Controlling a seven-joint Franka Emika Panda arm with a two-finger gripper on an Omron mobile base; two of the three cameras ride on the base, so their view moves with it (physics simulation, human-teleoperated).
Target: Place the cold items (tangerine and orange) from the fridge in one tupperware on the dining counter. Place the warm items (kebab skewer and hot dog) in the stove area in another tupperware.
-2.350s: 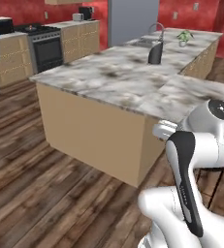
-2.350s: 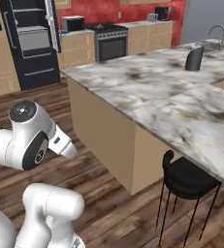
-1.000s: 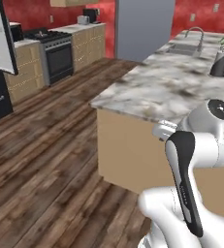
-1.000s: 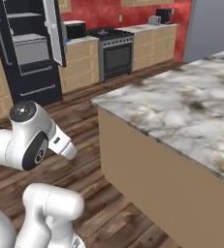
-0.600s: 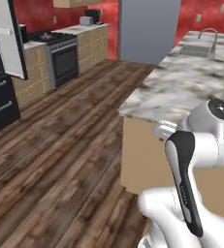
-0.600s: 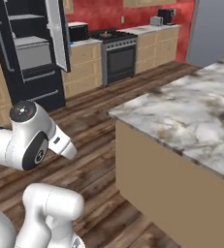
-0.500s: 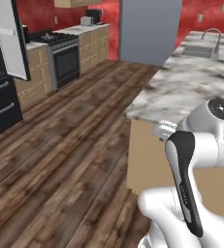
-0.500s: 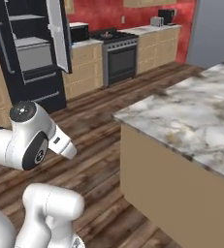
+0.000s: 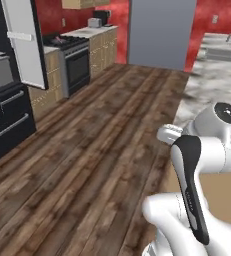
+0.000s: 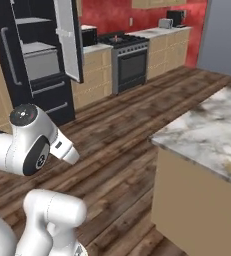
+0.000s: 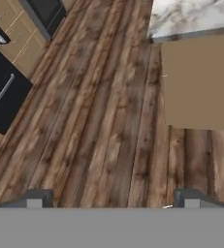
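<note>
The tangerine, orange and tupperware are out of view; a small reddish item shows on the stove. The black fridge stands at the left with its door swung open, and the door also shows in the left base view. The stove sits farther back along the wall. A corner of the marble dining counter lies on the right. My arm is folded close above the base. My gripper is open over the wooden floor, with nothing between its fingertips.
The black fridge stands left of the stove. Wooden cabinets line the red back wall, with a toaster on top. A tall grey panel rises at the back. Wooden floor lies between the counter and the appliances.
The base has driven and turned, so the whole view shifted: the counter has slid off to the right, and the fridge and stove are nearer. The arm's pose is unchanged.
</note>
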